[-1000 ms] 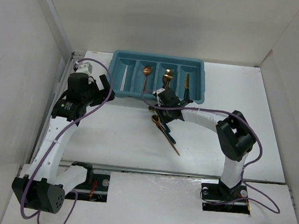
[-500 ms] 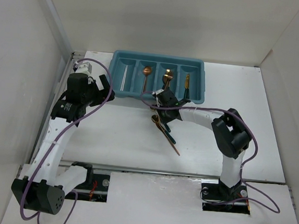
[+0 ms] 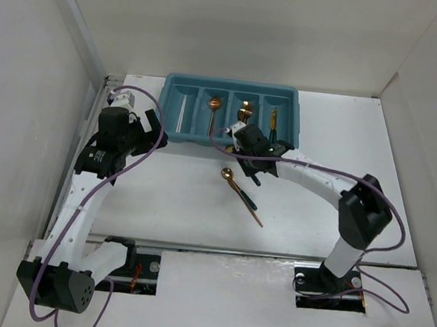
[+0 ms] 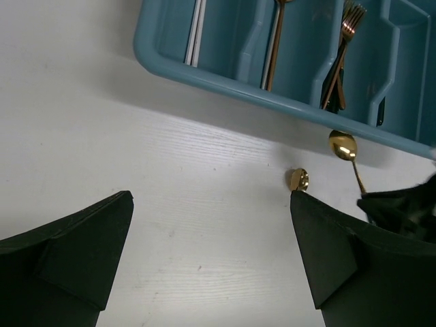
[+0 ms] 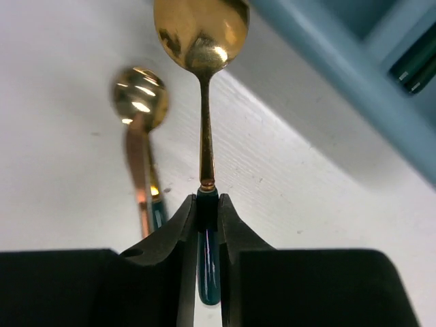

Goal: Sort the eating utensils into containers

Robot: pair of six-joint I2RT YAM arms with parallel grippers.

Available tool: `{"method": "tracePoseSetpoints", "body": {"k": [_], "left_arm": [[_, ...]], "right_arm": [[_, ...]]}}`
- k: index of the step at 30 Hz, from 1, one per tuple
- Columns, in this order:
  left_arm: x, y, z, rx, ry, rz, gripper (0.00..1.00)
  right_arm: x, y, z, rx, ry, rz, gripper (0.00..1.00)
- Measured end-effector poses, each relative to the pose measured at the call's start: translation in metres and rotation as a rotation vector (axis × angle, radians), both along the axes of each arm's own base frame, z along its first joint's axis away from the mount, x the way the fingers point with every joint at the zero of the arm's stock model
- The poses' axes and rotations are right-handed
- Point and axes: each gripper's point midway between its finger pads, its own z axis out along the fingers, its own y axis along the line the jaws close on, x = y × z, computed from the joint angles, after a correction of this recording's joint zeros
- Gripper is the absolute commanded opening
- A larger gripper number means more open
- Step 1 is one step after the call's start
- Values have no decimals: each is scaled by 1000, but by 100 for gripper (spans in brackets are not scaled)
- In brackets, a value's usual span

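White bench [image 3: 162, 201] carries the teal tray [image 3: 233, 82] at its far edge. Your right end effector [image 5: 207, 204] pinches a spoon [image 5: 201, 30] by its dark handle, bowl toward the tray, likely to lay it lengthwise inside. Your left end effector [image 4: 210, 197] hangs spread.

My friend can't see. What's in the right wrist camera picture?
Two black fingers pinch a gold spoon by its dark handle, its bowl near the blue tray. A second spoon lies on the white table to the left.
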Motion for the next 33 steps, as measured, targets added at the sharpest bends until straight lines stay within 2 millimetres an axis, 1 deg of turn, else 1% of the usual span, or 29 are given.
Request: {"method": "tracePoseSetpoints", "body": {"k": [2,5,7,8,10,12,13,15,16,17,18,19,20,21,22,24,25,26,27,28,29,30,31,33], "left_arm": [[0,0,-1,3,2,-1,100],[0,1,-2,11,2,-5,100],[0,1,-2,15,2,-7,100],[0,1,-2,16,2,-7,100],[0,1,-2,17,2,-7,100],[0,1,-2,17,1,-7,100],[0,2,-2,20,1,-7,100],[0,2,-2,25,0,-6,100],[0,3,-2,27,0,-5,100],[0,3,-2,29,0,-4,100],[0,4,-2,30,0,-2,100],[0,5,-2,31,0,1,100],[0,6,-2,32,0,3,100],[1,6,-2,33,-1,5,100],[1,7,-2,33,-1,7,100],[1,8,-3,42,-2,12,100],[1,10,-3,45,-2,16,100],[1,10,-3,50,-2,17,100],[1,11,-3,54,-3,19,100],[2,12,-3,58,-4,21,100],[2,13,-3,62,-4,22,100],[2,13,-3,64,-4,24,100],[2,14,-3,65,-4,25,100],[2,14,-3,70,-4,27,100]], "right_arm": [[-2,11,33,36,-56,59,0],[-6,34,84,126,-133,154,0],[-4,49,117,197,-191,192,0],[1,57,133,238,-226,199,0],[14,71,162,317,-287,197,0],[35,87,184,382,-331,176,0],[50,95,195,419,-356,152,0],[84,110,205,483,-399,90,0],[100,116,203,510,-407,54,0],[115,120,197,522,-407,13,0],[126,123,190,535,-400,-32,0],[145,130,178,547,-398,-71,0],[161,135,166,558,-395,-117,0],[173,137,151,564,-386,-164,0],[184,138,131,561,-369,-210,0],[194,139,95,551,-326,-280,0],[196,137,75,536,-298,-308,7],[197,135,57,523,-272,-330,17],[198,134,42,512,-251,-350,30],[197,132,31,503,-230,-365,51],[195,131,23,494,-212,-380,56],[193,130,20,488,-200,-381,58],[191,131,20,489,-192,-370,61],[188,132,29,492,-195,-335,61]]}}
